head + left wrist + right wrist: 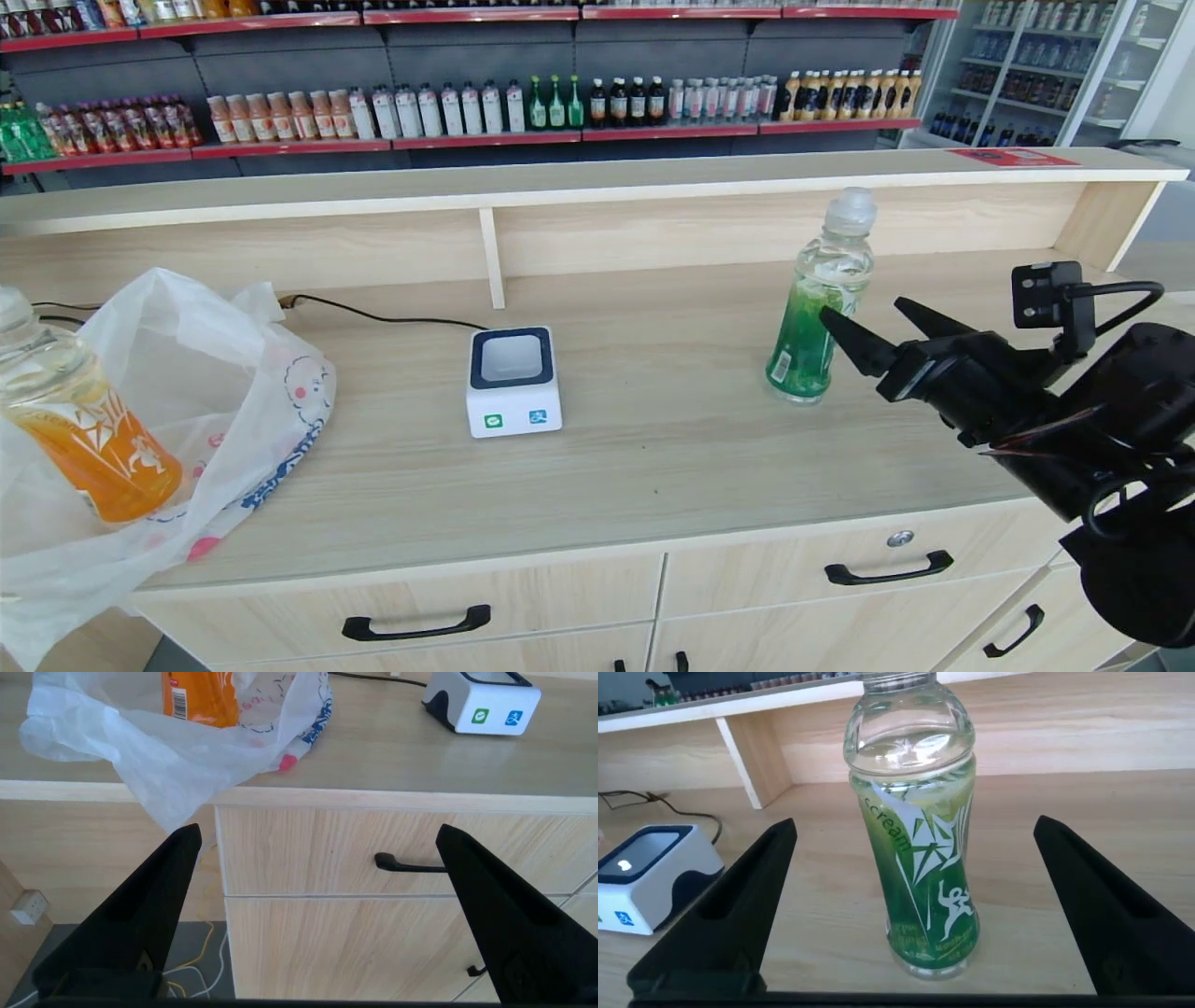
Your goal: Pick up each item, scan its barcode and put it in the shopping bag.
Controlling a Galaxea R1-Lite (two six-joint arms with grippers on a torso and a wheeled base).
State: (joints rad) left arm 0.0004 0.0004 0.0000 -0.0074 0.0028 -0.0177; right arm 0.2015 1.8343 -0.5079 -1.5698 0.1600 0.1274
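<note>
The green bottle [803,345] stands upright on the desk [672,439], right of the scanner [513,381], just ahead of the right hand [864,313], which is spread wide and holds nothing. The bottle is tall, narrow and smooth, so a fingertip clipping it off-centre would likely tip it, and a weak or high grip could let it slip. The left hand [318,919], also wide open and empty, hangs just off the desk's front edge, a little above the desk top. The bag [233,373] slumps at the desk's left end with an orange bottle [84,429] inside; its limp mouth may fold shut on the next item.
</note>
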